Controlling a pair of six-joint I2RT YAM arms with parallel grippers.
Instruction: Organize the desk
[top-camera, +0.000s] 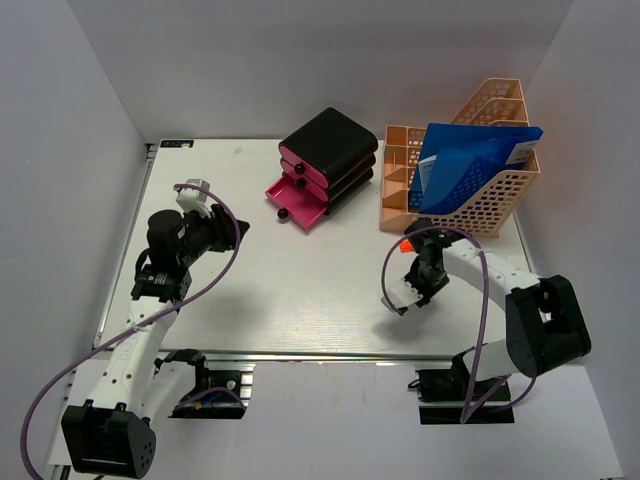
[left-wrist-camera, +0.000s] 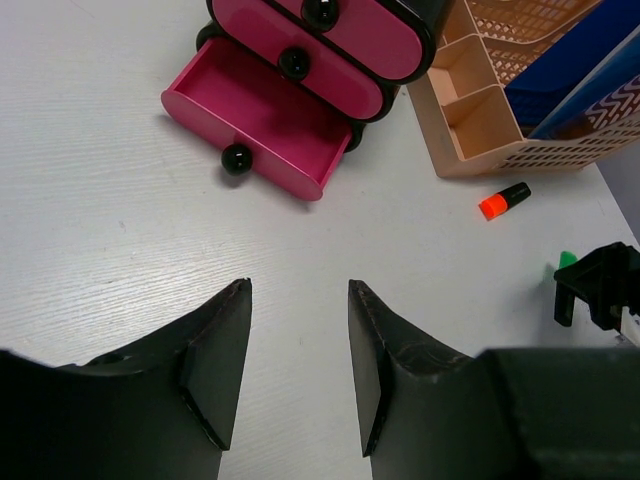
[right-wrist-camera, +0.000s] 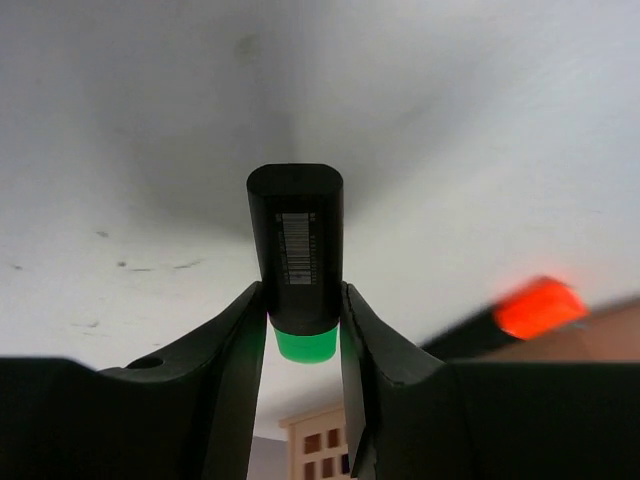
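Note:
The white desk (top-camera: 300, 290) holds a black-and-pink drawer box (top-camera: 325, 160) with its bottom drawer (left-wrist-camera: 265, 125) pulled open and empty. My right gripper (right-wrist-camera: 303, 290) is shut on a black highlighter with a green cap (right-wrist-camera: 297, 240), held at the desk's right side (top-camera: 420, 270) in front of the rack. An orange-capped highlighter (left-wrist-camera: 505, 200) lies on the desk next to the rack; it also shows in the right wrist view (right-wrist-camera: 535, 308). My left gripper (left-wrist-camera: 298, 290) is open and empty above the desk's left side (top-camera: 238, 228), pointing toward the drawer box.
A peach mesh file rack (top-camera: 480, 195) with blue folders (top-camera: 470, 165) stands at the back right, with small front compartments (left-wrist-camera: 480, 120). White walls enclose the desk on the left, back and right. A silver rail (top-camera: 300, 355) runs along the front edge.

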